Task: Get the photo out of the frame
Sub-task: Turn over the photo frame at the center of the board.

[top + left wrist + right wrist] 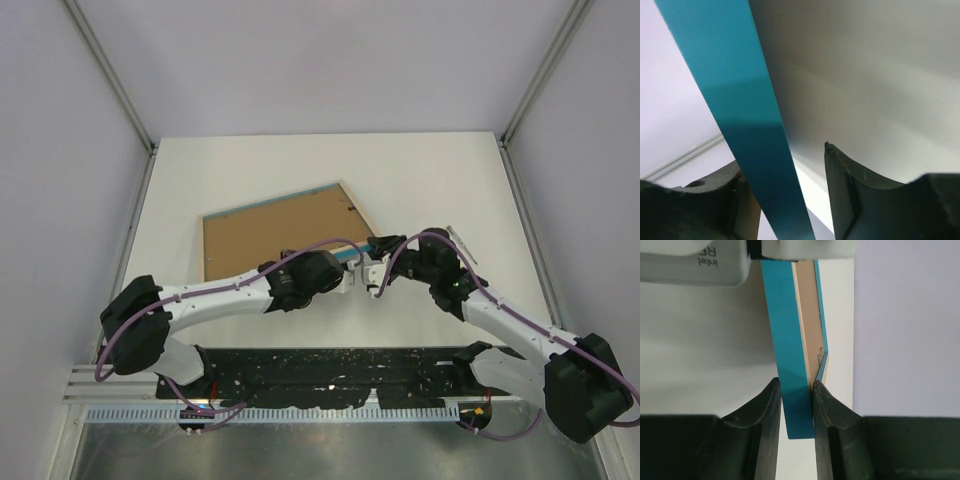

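Note:
The frame point(338, 189) is held face down at a tilt, its near edge raised off the white table, showing its brown backing board point(270, 235). The photo is hidden beneath the board. My right gripper point(372, 262) is shut on the frame's near right corner, and the right wrist view shows the blue edge point(790, 355) pinched between both fingers point(796, 385). My left gripper point(352, 280) straddles the near edge, left of that corner. In the left wrist view the blue edge point(745, 115) runs between its fingers point(782, 165), close to the left one, with a gap to the right finger point(840, 190).
The white table point(430, 170) is walled on three sides by pale panels on metal posts. The left wrist camera's white housing point(695, 260) sits just beyond the right gripper's fingers. Both arm bases stand on a black plate point(330, 375) at the near edge.

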`<state>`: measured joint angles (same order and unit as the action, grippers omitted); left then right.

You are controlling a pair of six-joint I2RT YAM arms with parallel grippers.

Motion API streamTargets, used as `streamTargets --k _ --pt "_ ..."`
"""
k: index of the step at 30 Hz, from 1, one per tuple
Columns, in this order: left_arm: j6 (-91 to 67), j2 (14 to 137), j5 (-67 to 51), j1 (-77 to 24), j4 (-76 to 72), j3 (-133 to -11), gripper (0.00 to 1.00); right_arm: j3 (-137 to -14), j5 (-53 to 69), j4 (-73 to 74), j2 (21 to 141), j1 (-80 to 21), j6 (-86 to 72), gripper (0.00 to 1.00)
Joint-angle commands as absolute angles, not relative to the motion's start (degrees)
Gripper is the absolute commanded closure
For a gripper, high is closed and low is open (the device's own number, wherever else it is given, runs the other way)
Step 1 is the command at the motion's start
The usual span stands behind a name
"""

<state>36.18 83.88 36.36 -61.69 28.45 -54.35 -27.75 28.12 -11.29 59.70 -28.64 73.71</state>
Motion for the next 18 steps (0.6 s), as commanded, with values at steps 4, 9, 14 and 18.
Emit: streamTargets --k 4,9,14,18 --pt "34.2 86.1 39.5 -60.5 33.3 -56.6 0.59 -31.4 28.7 -14.0 56.7 -28.4 67.8 0.92" --pt "34.1 86.4 39.2 -59.3 33.0 -57.3 0.74 -31.5 28.8 -14.0 56.5 -28.4 67.2 0.92" --pt "33.8 87.1 38.4 -58.6 33.4 -57.9 1.00 -32.3 28.7 -13.6 56.6 -28.4 66.4 0.92" --pt "33.8 87.7 37.4 -58.4 33.9 -58.4 1.00 -32.9 28.7 -13.4 56.7 -28.3 65.7 0.92"
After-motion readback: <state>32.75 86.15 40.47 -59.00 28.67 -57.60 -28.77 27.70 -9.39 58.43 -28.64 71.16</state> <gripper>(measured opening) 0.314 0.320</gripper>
